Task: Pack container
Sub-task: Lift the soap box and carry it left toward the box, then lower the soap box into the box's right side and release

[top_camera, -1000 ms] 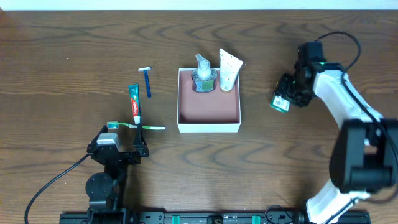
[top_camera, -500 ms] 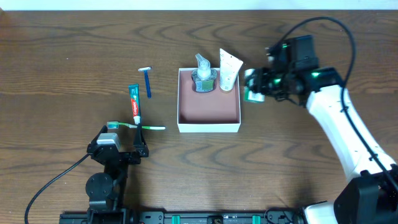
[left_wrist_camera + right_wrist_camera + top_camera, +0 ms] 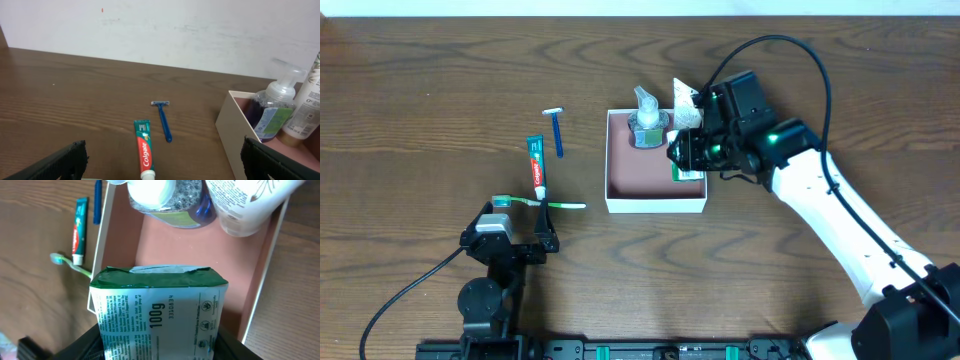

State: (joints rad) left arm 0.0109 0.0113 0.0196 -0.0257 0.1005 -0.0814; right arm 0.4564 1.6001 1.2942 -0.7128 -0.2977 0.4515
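**Putting the packet down flat in the free corner**

The container (image 3: 655,206) stood in the middle of the table, open side up. A pump bottle (image 3: 647,125) and a white tube (image 3: 687,115) stood against its far wall; the rest of the pink floor was bare.

The right gripper (image 3: 692,152) hung over the right side of the container. Its jaws were about half closed on a green and white packet (image 3: 159,312), which they held by its lower end. In the wrist view the packet's top edge pointed toward the bottle and the tube, with bare floor between them.

To my mind, the step was to lower the packet into the near right part of the floor. Done well, it should go straight down, clear of the right wall and short of the tube – a push there could tip the tube or the bottle. I would open the jaws only when the packet rested on the floor, then lift straight up.

The left gripper (image 3: 515,228) sat at the near left with its jaws wide apart and nothing between them. Just beyond it lay a toothbrush (image 3: 540,204), a toothpaste (image 3: 536,165) and a razor (image 3: 557,130) – all outside the container.
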